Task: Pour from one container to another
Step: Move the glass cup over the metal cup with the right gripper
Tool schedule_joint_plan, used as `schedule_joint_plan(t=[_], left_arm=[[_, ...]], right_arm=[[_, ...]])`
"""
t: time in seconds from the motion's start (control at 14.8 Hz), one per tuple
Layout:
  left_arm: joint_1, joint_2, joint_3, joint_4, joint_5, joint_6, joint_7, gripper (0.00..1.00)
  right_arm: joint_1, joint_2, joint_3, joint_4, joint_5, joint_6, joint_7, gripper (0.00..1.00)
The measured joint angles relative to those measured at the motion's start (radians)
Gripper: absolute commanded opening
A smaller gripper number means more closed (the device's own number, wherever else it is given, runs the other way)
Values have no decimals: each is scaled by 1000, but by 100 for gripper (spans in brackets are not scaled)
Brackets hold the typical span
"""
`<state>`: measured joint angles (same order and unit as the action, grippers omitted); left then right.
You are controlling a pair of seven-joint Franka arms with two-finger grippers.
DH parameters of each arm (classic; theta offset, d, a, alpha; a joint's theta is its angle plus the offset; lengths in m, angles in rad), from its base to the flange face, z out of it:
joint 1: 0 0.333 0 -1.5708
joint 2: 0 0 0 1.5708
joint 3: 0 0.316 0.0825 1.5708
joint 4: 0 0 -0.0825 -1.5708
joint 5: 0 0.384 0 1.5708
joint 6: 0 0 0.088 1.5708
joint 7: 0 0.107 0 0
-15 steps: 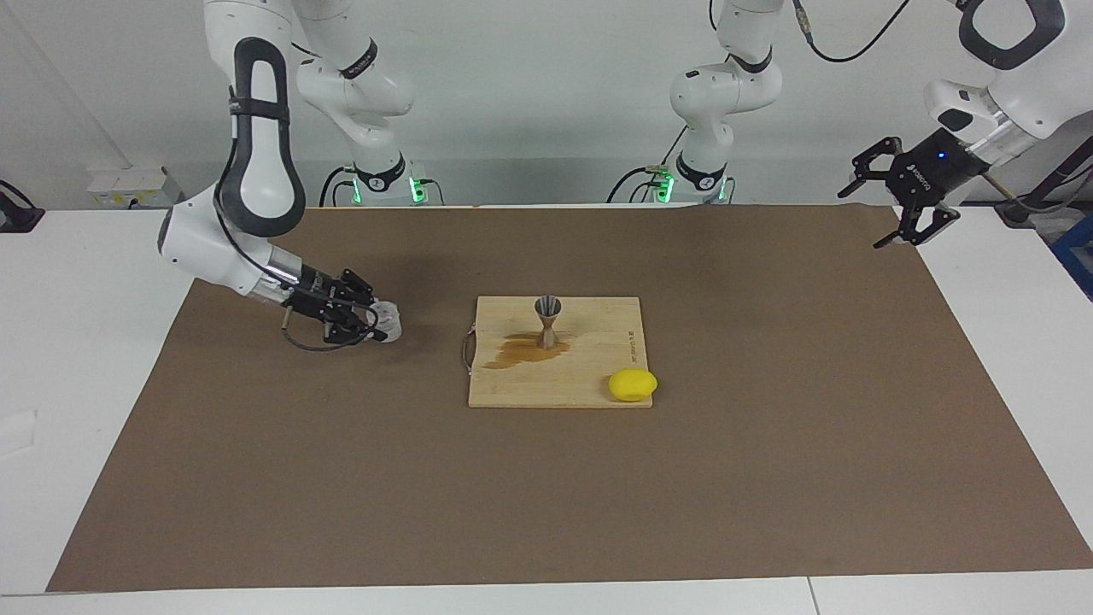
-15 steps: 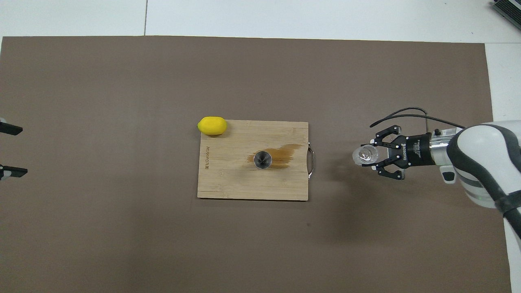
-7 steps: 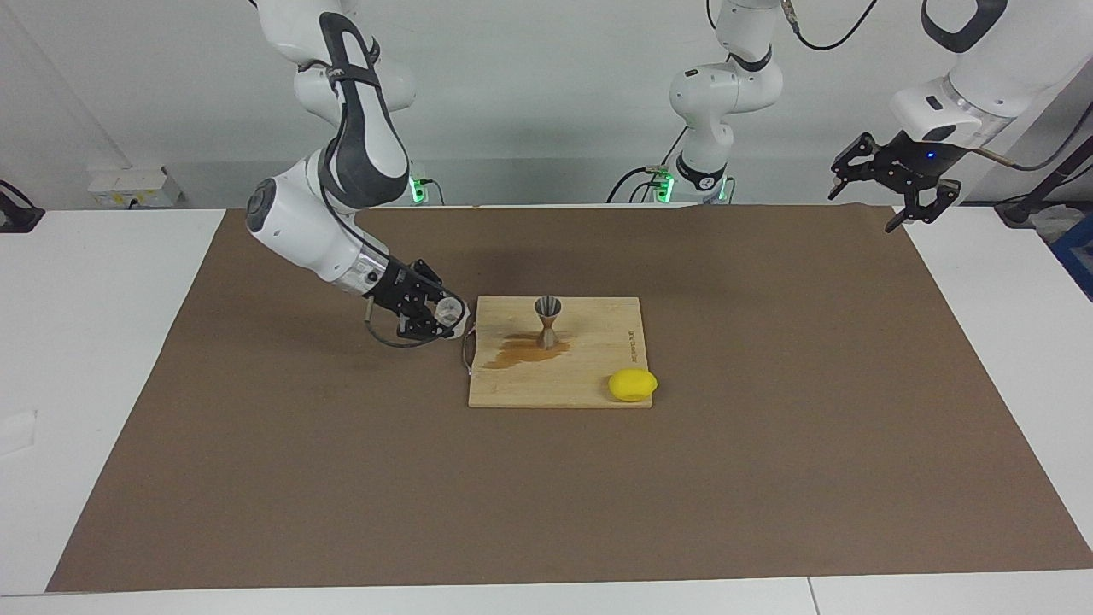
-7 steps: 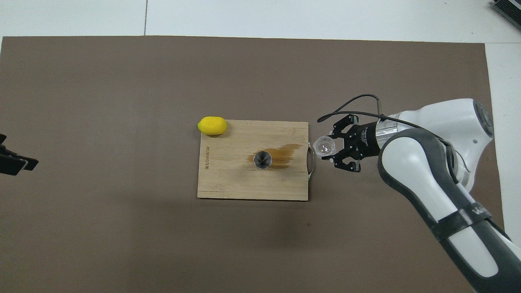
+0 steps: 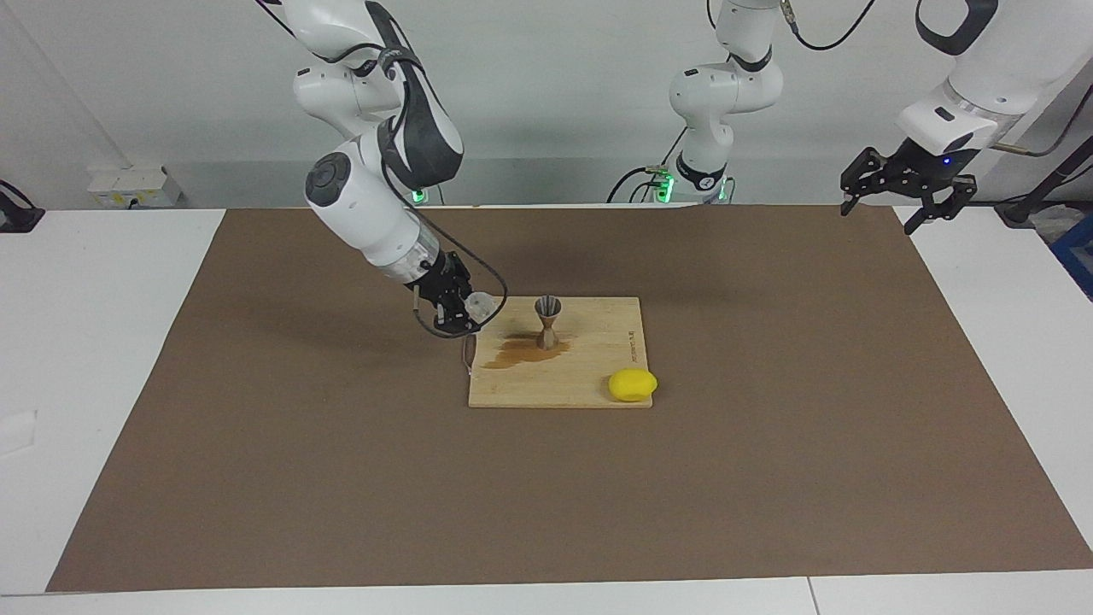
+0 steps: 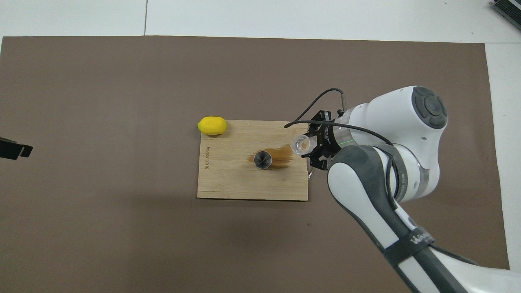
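Facing view: the right gripper (image 5: 465, 312) hangs low over the edge of the board (image 5: 589, 389) at the right arm's end, by the metal handle, closed on the glass (image 5: 480, 305). The glass is carried in the air, short of the jigger (image 5: 547, 321), which stands upright on the board, at about its middle. A brown wet patch (image 5: 517, 352) spreads on the wood from the jigger's foot toward the right arm's end; whether that is spilled liquid I cannot say for sure, though it looks like it. A lemon (image 5: 633, 384) rests at the board's corner farther from the robots, toward the left arm's end, well apart from the jigger. The left gripper (image 5: 905, 192) waits high over the mat's corner at its own end, its jaws spread wide and holding nothing.

Overhead view: the glass (image 6: 301, 144) shows its open mouth, seemingly about level, over the board (image 6: 228, 183) just inside the handle edge, with the right gripper (image 6: 314, 147) closed on it from the side. The jigger (image 6: 262, 159) shows its top cup, close by but not under the glass. The patch (image 6: 283, 154) lies between them. The lemon (image 6: 212, 125) sits at the board's corner. Of the left gripper (image 6: 14, 148) only a dark tip shows at the frame's edge.

Judging by this, the glass is picked up and nearly brought in; what is left is to carry it over the jigger's cup, tip it and pour. Whether the glass holds any liquid cannot be told
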<state>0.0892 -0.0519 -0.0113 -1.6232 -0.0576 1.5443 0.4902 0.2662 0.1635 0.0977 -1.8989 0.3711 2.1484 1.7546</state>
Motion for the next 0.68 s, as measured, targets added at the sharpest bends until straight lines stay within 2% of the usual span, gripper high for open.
schedule_joint_plan(t=[0.68], left_arm=[[-40,16,-30,-2,42,40,-108,100]], right_arm=[[158,20,0,78,-304,-28,143,0]])
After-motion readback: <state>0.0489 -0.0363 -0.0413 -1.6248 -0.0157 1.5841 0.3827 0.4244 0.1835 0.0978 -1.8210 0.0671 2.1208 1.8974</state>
